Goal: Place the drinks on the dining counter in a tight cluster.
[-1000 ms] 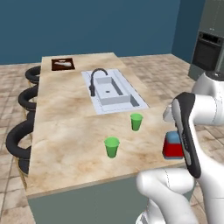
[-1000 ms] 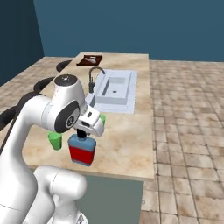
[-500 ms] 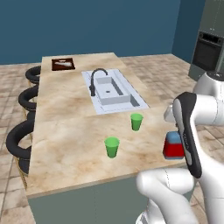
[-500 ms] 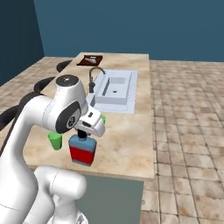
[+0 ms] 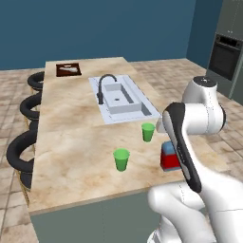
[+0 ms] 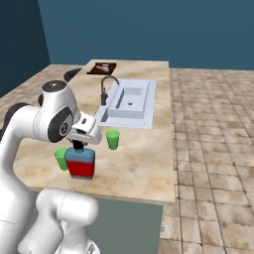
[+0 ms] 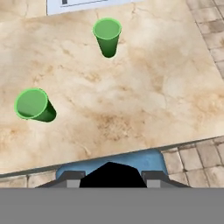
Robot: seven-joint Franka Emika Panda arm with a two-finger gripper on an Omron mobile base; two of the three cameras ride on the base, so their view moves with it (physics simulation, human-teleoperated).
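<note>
Blue bottle (image 6: 81, 163), squat, red label, black cap, held upright just above the dining counter (image 6: 134, 163) with the gripper (image 6: 78, 145) directly above it. Jaws were clenched on the black cap; in the hand view the cap (image 7: 111, 175) sat dark between the two grey fingertips (image 7: 70, 178), blue shoulder of the bottle spreading below it.

Edges: bottle was near the counter's front edge, on the robot's side, and well in from the long edge toward the tiled floor (image 6: 213, 149). In the left base view the bottle (image 5: 169, 155) was partly hidden behind the white forearm. Bare marble lay between it and both edges.

Neighbours: one green cup (image 6: 61, 158) stood a clear gap away from the bottle on its stool side, partly behind it in the right base view. A second green cup (image 6: 113, 139) stood apart, between the bottle and the sink (image 6: 128, 103). Both cups upright. In the hand view the near cup (image 7: 33, 105) and far cup (image 7: 106, 36) had open marble all round them.

Open room: wide stretch of bare beige top ran from the cups toward the stools (image 5: 23, 156) on the far long edge.

Surface: beige marble, veined, with the white-grey sink inset mid-length and a black curved faucet (image 5: 103, 88) at its stool-side rim. A dark board (image 5: 68, 70) lay at the far end of the top.

Room: blue walls, tiled floor, a dark oven (image 5: 225, 57) set in grey cabinetry at the right of the left base view.
</note>
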